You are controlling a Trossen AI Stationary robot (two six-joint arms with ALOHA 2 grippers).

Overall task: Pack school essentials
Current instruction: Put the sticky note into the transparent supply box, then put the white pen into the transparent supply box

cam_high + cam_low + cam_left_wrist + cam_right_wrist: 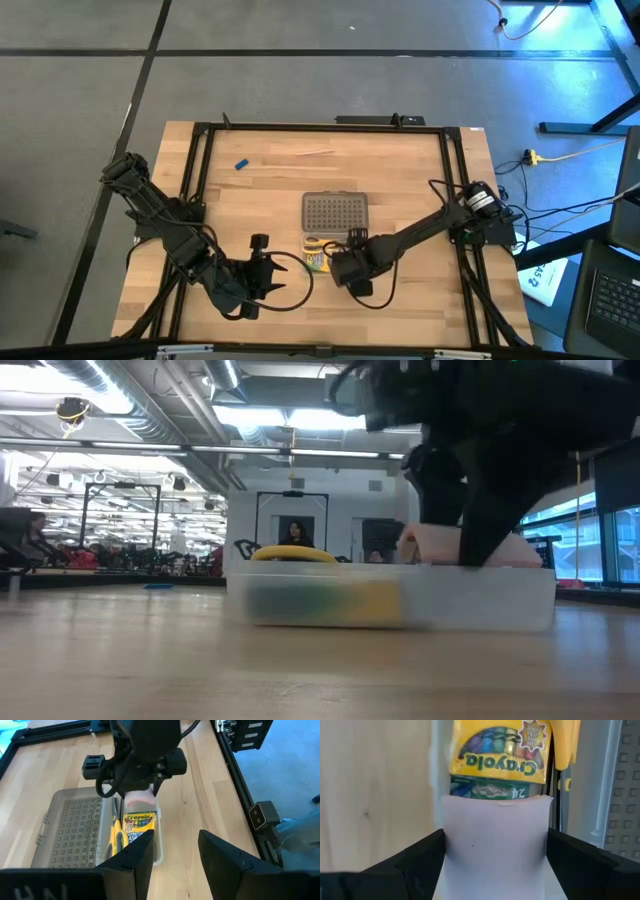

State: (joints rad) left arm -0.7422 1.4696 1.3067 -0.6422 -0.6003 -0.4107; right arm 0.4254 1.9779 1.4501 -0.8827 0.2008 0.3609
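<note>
Pink and square, the sticky-note pad [495, 845] sits clamped between the right gripper [495, 865] fingers, one on each side edge, so it can go down flat into the clear case [480, 600] directly beneath. Just ahead of the pad, already in the case, lies the crayon box [497, 760], with the yellow-handled scissors [116, 832] alongside it. The grey perforated lid [335, 210] lies folded open beyond the case, leaving the opening free. The left gripper [175, 852] waits near the table's front edge, facing the case, fingers apart and holding nothing. Well beyond both, the blue eraser [241, 164] and a pale stick [313, 152] lie unpacked.
</note>
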